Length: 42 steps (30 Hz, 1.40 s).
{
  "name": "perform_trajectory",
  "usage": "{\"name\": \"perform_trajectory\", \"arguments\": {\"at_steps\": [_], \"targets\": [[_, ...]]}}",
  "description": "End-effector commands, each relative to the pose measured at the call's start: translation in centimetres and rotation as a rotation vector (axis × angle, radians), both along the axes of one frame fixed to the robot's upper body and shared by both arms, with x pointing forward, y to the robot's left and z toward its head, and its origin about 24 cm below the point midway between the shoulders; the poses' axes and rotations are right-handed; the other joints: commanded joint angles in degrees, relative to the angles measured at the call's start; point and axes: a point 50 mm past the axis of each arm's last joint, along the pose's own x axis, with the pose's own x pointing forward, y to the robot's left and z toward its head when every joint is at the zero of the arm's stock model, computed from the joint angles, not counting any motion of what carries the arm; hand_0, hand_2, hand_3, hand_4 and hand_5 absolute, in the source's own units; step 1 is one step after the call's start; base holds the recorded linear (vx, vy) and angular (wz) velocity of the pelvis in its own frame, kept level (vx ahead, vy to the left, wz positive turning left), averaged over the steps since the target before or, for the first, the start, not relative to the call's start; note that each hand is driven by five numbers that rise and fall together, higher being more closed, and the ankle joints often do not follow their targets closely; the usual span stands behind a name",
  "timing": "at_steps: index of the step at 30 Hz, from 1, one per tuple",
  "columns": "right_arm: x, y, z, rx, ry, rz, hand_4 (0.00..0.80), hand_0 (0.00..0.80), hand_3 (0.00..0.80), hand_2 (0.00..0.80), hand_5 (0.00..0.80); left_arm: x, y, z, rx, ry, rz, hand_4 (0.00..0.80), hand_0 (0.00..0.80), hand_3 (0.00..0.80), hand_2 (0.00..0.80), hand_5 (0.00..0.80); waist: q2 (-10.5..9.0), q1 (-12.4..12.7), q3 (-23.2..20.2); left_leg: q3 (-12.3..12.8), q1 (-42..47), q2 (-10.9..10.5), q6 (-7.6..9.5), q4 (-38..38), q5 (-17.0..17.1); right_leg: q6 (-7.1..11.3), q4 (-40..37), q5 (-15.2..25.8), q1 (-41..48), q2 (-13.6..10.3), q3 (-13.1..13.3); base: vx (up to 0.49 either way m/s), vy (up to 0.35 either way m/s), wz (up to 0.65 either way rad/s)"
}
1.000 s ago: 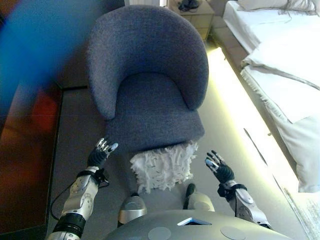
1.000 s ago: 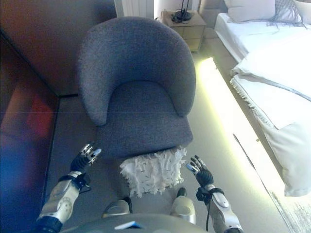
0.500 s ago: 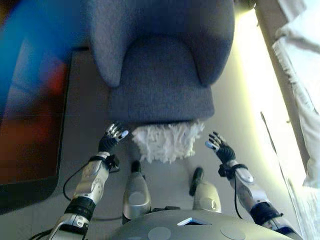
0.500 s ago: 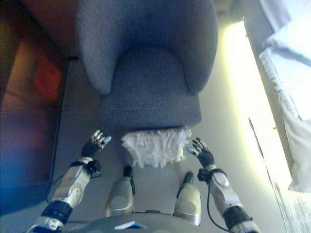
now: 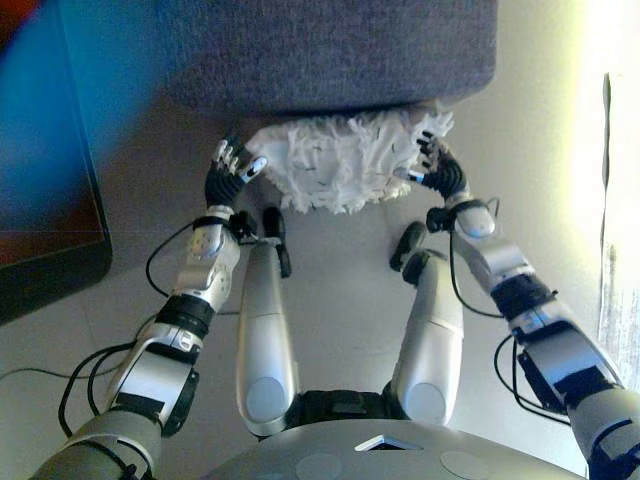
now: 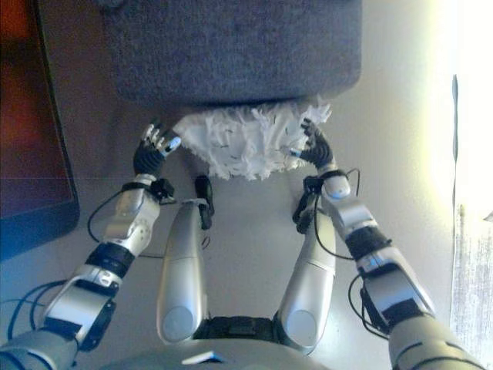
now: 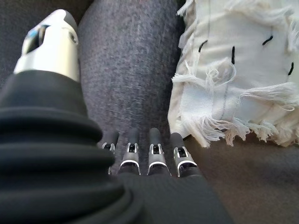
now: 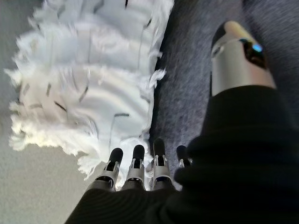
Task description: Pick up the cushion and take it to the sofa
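Nearest the camera, at the middle of the eye views, both hands flank the cushion (image 5: 345, 172) without holding it. The left hand (image 5: 232, 178) sits just beside the cushion's left edge, fingers loosely spread and empty; its wrist view shows a gap between fingertips and fringe. The right hand (image 5: 438, 172) is at the right edge, fingers relaxed, seemingly brushing the tassels but not closed on them. So the pick-up looks barely begun: grasp, lift and carry all remain. The cushion is white, shaggy and soft, with ragged fabric strips and small dark stitches, lying on the floor (image 5: 340, 290) against the base of the grey sofa (image 5: 330, 50), whose covering is a coarse, speckled weave across the upper frame.
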Motion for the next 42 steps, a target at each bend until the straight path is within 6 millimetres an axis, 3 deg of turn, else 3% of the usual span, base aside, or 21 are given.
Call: {"name": "perform_trajectory", "arguments": {"at_steps": [1,8,16,24,28,33,42], "targets": [[0.1,-1.5,0.8,0.008,-0.025,-0.059,0.0,0.0,0.0,0.0,0.0,0.6,-0.7,1.8,0.036,-0.086,0.003,0.0,0.0,0.0,0.0,0.0,2.72,-0.2,0.0,0.8,-5.1,0.5,2.9,5.4,-4.8,-0.05,7.5,-2.7,-4.2,0.1,5.9,-0.041,-0.003,0.13],[1.1,-3.6,2.5,0.066,-0.03,-0.148,0.0,0.0,0.0,0.0,0.0,1.6,1.1,2.9,0.047,-0.065,0.039,0.0,0.0,0.0,0.0,0.0,3.41,-0.9,0.0,-0.1,-15.7,0.6,4.1,18.6,-9.6,-1.65,18.7,-7.6,-15.0,0.5,8.5,-0.003,0.002,0.07],[1.1,-5.8,3.2,0.136,-0.025,-0.263,0.0,0.0,0.0,0.0,0.0,1.0,2.6,1.6,-0.003,-0.002,0.085,0.0,0.0,0.0,0.0,0.0,3.68,-0.6,0.0,-0.9,-22.9,0.3,4.52,27.8,-12.7,-2.48,26.2,-10.7,-21.9,0.5,10.1,0.028,0.004,0.05],[0.0,-8.6,1.3,0.258,0.044,-0.392,0.0,0.0,0.0,0.0,0.0,0.0,4.1,-0.2,-0.034,0.057,0.138,0.0,0.0,0.0,0.0,0.0,3.12,-0.5,0.0,-2.1,-28.1,1.4,4.39,34.4,-14.6,-2.77,32.0,-12.4,-26.6,-0.2,10.9,0.006,-0.005,0.0],[-0.2,-9.3,1.1,0.268,0.053,-0.381,0.0,0.0,0.0,0.0,0.0,-0.1,3.6,-0.5,0.007,0.065,0.045,0.0,0.0,0.0,0.0,0.0,3.0,-0.3,0.0,-2.7,-30.1,1.8,4.27,36.7,-15.2,-2.76,34.3,-12.8,-28.5,-0.7,11.2,0.0,-0.002,0.01],[0.1,-8.9,1.6,0.258,0.082,-0.317,0.0,0.0,0.0,0.0,0.0,0.5,2.6,0.9,-0.027,0.033,-0.132,0.0,0.0,0.0,0.0,0.0,2.59,-0.6,0.0,-3.2,-32.5,3.1,4.43,39.6,-15.8,-2.89,36.9,-13.3,-30.3,-1.5,11.9,0.0,0.0,0.0],[-0.5,-9.2,0.0,0.21,0.155,-0.269,0.0,0.0,0.0,0.0,0.0,1.3,0.7,2.2,0.019,0.044,-0.317,0.0,0.0,0.0,0.0,0.0,1.55,-1.3,0.0,-4.4,-33.4,5.1,4.39,42.9,-16.4,-2.8,39.3,-12.9,-31.3,-2.7,13.5,0.003,-0.002,0.0]]}}
